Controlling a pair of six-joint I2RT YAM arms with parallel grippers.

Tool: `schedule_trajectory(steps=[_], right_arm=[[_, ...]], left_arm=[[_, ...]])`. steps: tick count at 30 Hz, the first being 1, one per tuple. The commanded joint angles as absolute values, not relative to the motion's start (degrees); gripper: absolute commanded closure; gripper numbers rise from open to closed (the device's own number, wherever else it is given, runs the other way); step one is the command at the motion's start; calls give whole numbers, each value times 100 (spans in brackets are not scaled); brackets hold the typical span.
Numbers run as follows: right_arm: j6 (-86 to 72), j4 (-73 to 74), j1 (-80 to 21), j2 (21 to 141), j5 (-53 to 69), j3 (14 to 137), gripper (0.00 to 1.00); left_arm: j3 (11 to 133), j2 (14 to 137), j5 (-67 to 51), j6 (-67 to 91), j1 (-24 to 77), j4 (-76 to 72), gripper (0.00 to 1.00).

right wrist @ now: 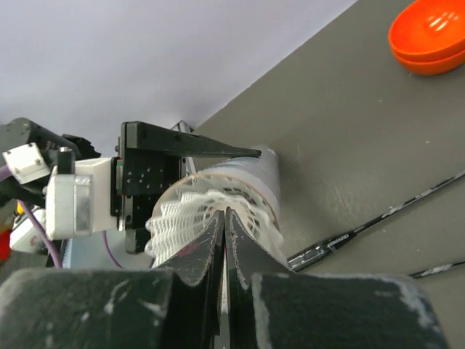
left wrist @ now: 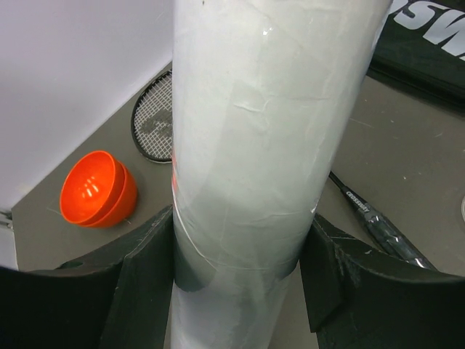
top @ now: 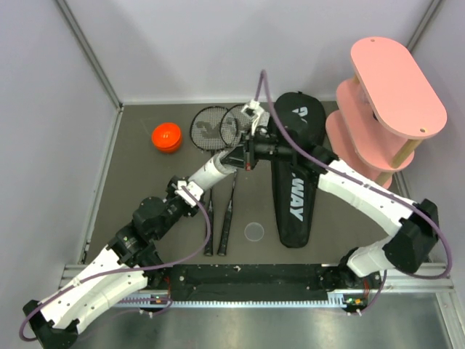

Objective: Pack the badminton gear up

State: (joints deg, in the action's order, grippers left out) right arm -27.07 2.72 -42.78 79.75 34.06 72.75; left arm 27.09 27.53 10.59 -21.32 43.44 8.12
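Note:
My left gripper (left wrist: 240, 269) is shut on the long white tube (left wrist: 254, 123) and holds it tilted above the mat, as the top view (top: 214, 169) also shows. My right gripper (right wrist: 224, 214) is shut and empty near a white shuttlecock (right wrist: 182, 211) at the tube's open mouth (right wrist: 261, 182); in the top view the right gripper (top: 249, 153) meets the tube's far end. Two stacked orange bowls lie apart at the back left. Two black rackets (top: 209, 127) (top: 234, 122) lie side by side. The black CROSSWAY bag (top: 298, 174) lies to their right. No other shuttlecock shows.
The pink tiered shelf (top: 389, 102) stands at the back right. A small clear disc (top: 254, 231) lies on the mat beside the bag's near end. Grey walls close the back and left. The racket handles (top: 218, 243) reach toward the arm bases.

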Motion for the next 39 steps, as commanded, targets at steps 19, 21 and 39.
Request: schedule_trajectory(steps=[19, 21, 39], right_arm=[[-2083, 624, -3983, 7533, 2812, 7612, 67], [-2048, 624, -3798, 7436, 2935, 7646, 58], [-870, 773, -2057, 11344, 1986, 10562, 23]], left_arm=[[2804, 2716, 1257, -2145, 4351, 255, 100], [2795, 2707, 1239, -2162, 4351, 220, 100], [2742, 2672, 1055, -2162, 4351, 149, 100]])
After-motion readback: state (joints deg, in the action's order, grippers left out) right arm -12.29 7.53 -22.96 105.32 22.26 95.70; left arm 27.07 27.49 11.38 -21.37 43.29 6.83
